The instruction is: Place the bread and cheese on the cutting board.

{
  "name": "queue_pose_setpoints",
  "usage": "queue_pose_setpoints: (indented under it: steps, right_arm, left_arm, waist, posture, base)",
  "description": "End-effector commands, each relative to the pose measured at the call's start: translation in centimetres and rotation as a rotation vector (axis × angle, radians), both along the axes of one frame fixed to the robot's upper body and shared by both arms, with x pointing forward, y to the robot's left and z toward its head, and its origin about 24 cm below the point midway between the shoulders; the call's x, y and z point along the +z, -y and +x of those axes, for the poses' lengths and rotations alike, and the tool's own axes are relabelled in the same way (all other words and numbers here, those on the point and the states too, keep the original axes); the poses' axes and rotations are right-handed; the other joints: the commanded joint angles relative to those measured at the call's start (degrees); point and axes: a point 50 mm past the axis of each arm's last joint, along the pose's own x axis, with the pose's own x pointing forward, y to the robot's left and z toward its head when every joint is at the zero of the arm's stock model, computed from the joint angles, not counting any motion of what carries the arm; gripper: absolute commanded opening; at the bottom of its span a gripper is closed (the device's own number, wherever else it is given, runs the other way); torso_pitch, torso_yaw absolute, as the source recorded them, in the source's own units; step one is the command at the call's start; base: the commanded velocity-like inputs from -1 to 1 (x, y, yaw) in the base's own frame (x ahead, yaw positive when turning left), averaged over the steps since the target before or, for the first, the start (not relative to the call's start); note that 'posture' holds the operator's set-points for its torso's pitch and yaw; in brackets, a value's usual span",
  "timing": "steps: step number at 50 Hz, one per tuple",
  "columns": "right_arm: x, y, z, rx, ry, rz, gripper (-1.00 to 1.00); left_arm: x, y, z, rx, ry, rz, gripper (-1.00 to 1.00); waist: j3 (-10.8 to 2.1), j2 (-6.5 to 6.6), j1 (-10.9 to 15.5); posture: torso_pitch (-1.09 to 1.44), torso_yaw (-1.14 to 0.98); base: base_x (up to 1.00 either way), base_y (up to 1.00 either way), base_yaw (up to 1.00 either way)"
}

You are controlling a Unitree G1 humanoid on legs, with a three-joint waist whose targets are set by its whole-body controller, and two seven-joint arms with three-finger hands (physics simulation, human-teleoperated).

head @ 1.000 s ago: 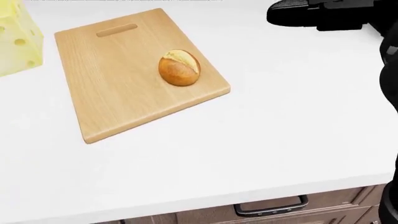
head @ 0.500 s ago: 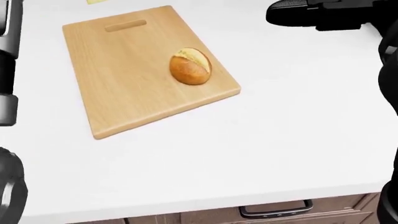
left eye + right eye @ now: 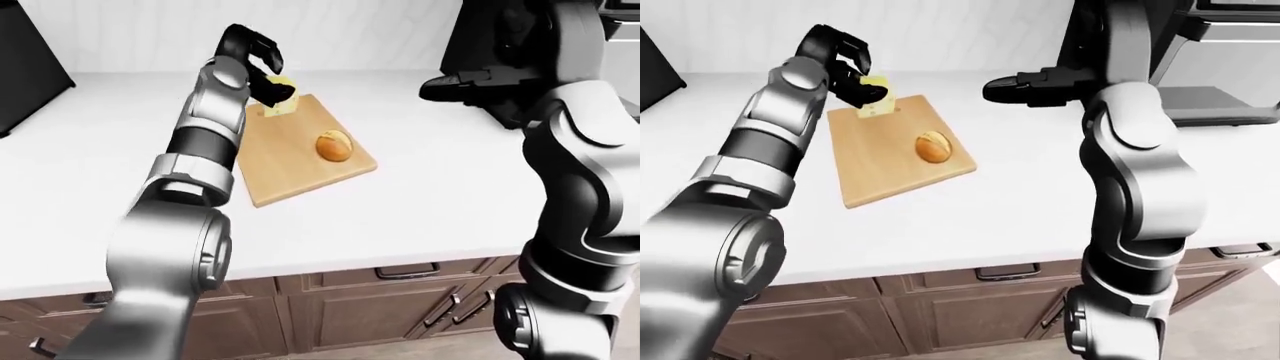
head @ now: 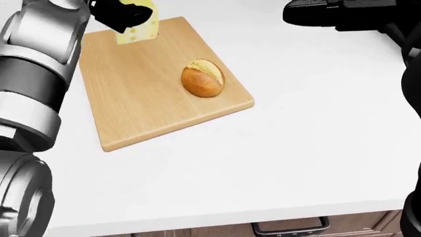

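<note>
over the top end of the cutting board my left hand grips the cheese, a pale yellow wedge with holes. my right hand hovers flat, fingers out, holding nothing. the bread, a golden crusty roll, sits on the board's right side. white counter, brown drawers below, white panelled wall.

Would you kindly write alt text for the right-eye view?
The robot's left hand holds a cheese wedge over the top end of a wooden cutting board bearing a bread roll, on a white counter; its right hand hovers empty.
</note>
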Motion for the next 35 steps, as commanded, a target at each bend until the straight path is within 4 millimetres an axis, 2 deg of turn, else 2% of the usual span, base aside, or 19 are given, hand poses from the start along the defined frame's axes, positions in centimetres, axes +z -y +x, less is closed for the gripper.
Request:
queue_pose_setpoints:
  steps: [1,13,20,24,25,26,27,28,35]
  right_arm:
    - [1.6,0.0,-0.7,0.0,0.087,-0.007,1.0]
    - [1.5,0.0,-0.7,0.0,0.085,-0.009,1.0]
    - [1.3,-0.1,-0.5,0.002,0.081,-0.012,1.0]
    - [1.3,0.0,-0.5,0.002,0.08,-0.01,1.0]
    - [1.3,0.0,-0.5,0.002,0.08,-0.01,1.0]
    - [1.3,0.0,-0.5,0.002,0.08,-0.01,1.0]
    - [1.3,0.0,-0.5,0.002,0.08,-0.009,1.0]
    - [1.3,0.0,-0.5,0.002,0.079,-0.01,1.0]
    - [1.3,0.0,-0.5,0.002,0.079,-0.009,1.0]
  left_arm:
    - [2.8,0.8,-0.4,-0.02,0.135,0.018,-1.0]
    - [0.0,0.8,0.0,0.009,0.111,0.036,-1.0]
    - [-0.8,0.7,0.0,0.012,0.103,0.041,-1.0]
    - [-0.6,0.8,0.0,0.003,0.1,0.032,-1.0]
    - [-0.5,0.8,0.0,-0.002,0.098,0.025,-0.94]
    - [-0.5,0.8,0.0,-0.004,0.097,0.022,-0.53]
    - [-0.3,0.8,0.0,-0.007,0.099,0.017,0.76]
    - [-0.2,0.8,0.0,-0.011,0.099,0.008,1.0]
    - [2.0,0.9,-0.3,-0.031,0.138,-0.042,1.0]
  waist:
    - [-1.94,0.0,-0.1]
    - [-2.13,-0.03,-0.1]
    - [-2.29,0.09,-0.1]
    - [-2.37,0.12,-0.1]
    - [-2.37,0.12,-0.1]
    - [-2.37,0.13,-0.1]
    - [-2.36,0.12,-0.1]
    - [-2.35,0.13,-0.1]
    - [-2.31,0.19,-0.1]
  posture:
    - [0.0,0.0]
    - [0.0,0.0]
    - [0.0,0.0]
    - [0.0,0.0]
    - [0.0,0.0]
    - [0.0,0.0]
    - [0.0,0.0]
    - [0.0,0.0]
    - [0.0,0.0]
  base:
    - [0.0,0.0,0.0]
    - [0.0,0.0,0.0]
    - [0.0,0.0,0.0]
    - [0.0,0.0,0.0]
    - [0.0,0.0,0.0]
    - [0.0,0.0,0.0]
    - [0.0,0.0,0.0]
    - [0.0,0.0,0.0]
    - [0.0,0.0,0.0]
